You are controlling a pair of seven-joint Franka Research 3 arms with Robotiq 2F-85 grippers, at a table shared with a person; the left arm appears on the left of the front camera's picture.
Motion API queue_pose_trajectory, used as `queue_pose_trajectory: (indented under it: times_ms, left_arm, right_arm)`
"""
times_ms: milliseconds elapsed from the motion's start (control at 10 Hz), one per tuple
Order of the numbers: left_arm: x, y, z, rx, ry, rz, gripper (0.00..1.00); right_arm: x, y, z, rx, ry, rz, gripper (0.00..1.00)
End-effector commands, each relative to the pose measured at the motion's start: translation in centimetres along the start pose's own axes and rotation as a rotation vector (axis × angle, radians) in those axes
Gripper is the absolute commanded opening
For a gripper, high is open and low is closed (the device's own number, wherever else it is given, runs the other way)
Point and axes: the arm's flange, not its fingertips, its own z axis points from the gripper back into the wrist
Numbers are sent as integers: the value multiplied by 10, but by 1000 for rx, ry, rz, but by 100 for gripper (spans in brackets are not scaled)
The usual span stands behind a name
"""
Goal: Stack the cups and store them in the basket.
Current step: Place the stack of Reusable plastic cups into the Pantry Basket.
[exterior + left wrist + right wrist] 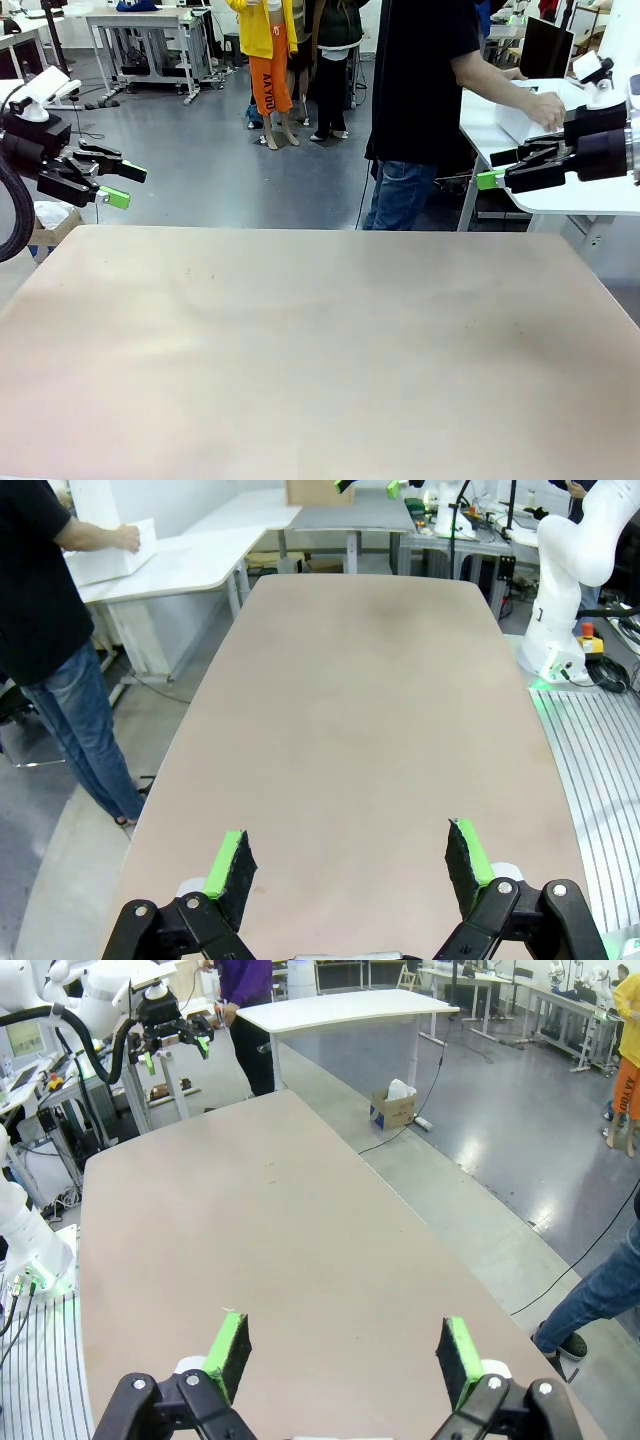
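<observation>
The cups are out of view, and so is the basket. My left gripper (pixel 128 185) hangs open above the table's far left corner with nothing between its fingers; in its own view it (pixel 350 855) looks down the bare tabletop (pixel 370 700). Above the far right corner my right gripper (pixel 495 168) is also open and holds nothing, its green pads (pixel 228 1350) spread wide over the table (pixel 260 1250).
A person in a black shirt (pixel 420 80) stands past the table's far right edge, one hand (pixel 545 108) on a white box-like thing (pixel 515 122) on a white side table (pixel 580 195). The other arm's white base (pixel 560 630) stands beside the table.
</observation>
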Motion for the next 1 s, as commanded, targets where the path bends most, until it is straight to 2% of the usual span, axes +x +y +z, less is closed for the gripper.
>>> queue_pose_trajectory:
  times_ms: [0,900]
  left_arm:
    - [2,-1,0,5,11,6,100]
    - [2,-1,0,5,11,6,100]
  right_arm:
    - [2,0,0,3,-6,-17,100]
    - [2,0,0,3,-6,-17,100]
